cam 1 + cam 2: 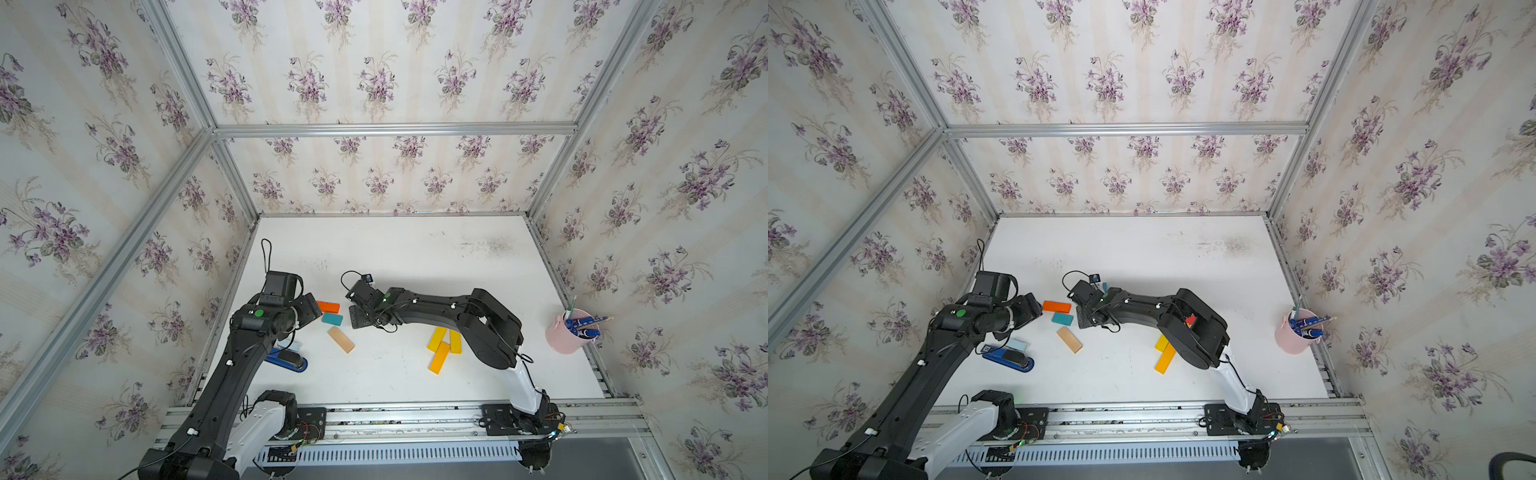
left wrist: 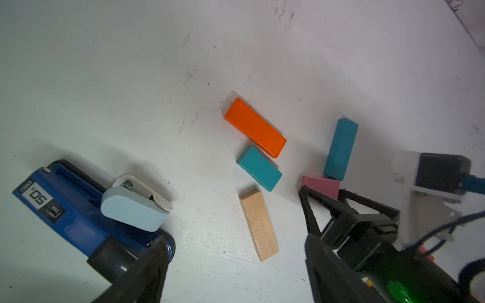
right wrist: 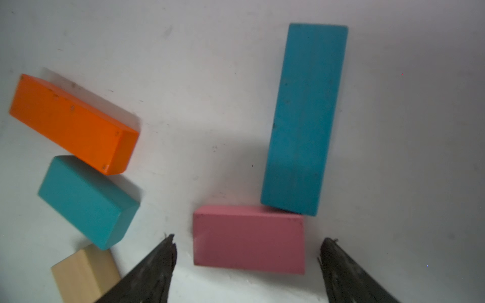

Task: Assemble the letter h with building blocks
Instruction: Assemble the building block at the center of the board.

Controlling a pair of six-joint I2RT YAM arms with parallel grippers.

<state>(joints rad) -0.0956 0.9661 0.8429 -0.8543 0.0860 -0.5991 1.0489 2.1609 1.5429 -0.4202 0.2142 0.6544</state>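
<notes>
A pink block lies flat between my right gripper's open jaws, with a gap on each side. A long teal block touches its far corner. To one side lie an orange block, a short teal block and a tan block. My left gripper hangs open over bare table beside the tan block, holding nothing. Three yellow blocks lie in a loose group by the right arm's elbow. A red block peeks through that arm.
A blue stapler with a small pale blue stapler on it lies under the left arm. A pink cup of pens stands at the right wall. Papered walls and aluminium rails close in the white table.
</notes>
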